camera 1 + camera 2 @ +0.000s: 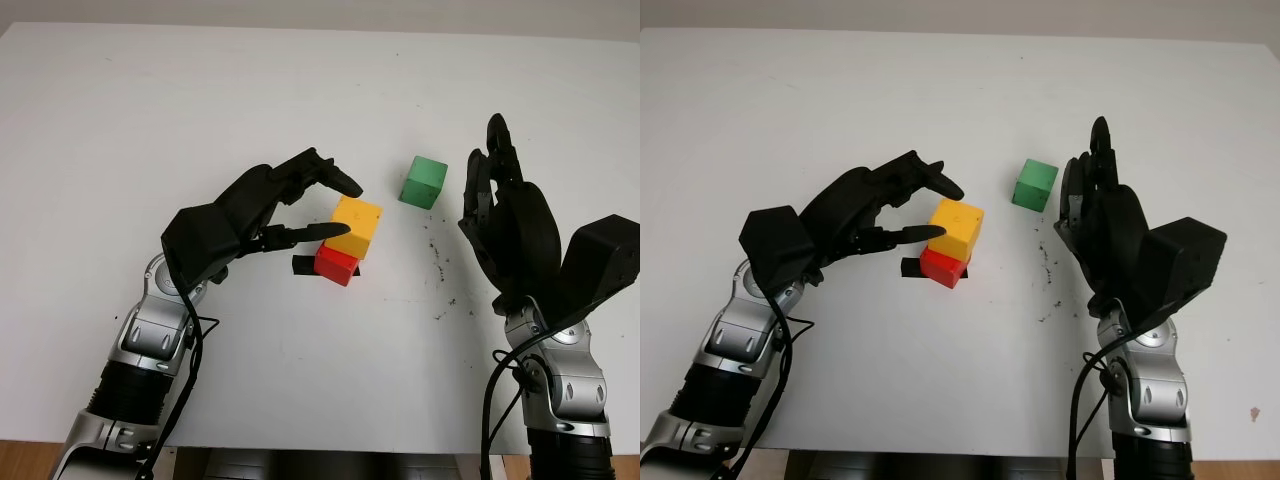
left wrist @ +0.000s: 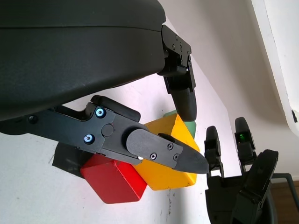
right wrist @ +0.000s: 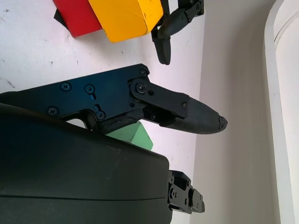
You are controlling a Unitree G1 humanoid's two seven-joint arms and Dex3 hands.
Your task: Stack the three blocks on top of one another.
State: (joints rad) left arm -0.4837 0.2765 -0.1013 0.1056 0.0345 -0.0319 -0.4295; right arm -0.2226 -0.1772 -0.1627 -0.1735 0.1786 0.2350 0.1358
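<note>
The robot's left hand (image 1: 262, 212) hovers open just to the left of a two-block stack, holding nothing. One black finger (image 1: 332, 177) reaches over toward the yellow block's far upper corner; another (image 1: 310, 233) reaches across the yellow block's near left side, above the seam where the two blocks meet. From the head camera it cannot be told whether either fingertip touches the stack.

The yellow block (image 1: 355, 226) sits on the red block (image 1: 336, 264), turned slightly and overhanging it on the far side. The red block rests on the white table (image 1: 150, 110), partly covering a small black patch (image 1: 302, 265) that shows at its left edge.

Beyond the stack and to its right, the green block (image 1: 424, 182) stands alone on the table, well apart from the yellow one. The right hand (image 1: 508, 223) is raised to the right of the stack, open and empty, its fingertips level with the green block and just beside it. Dark specks (image 1: 437, 262) dot the table between the stack and the right hand.
</note>
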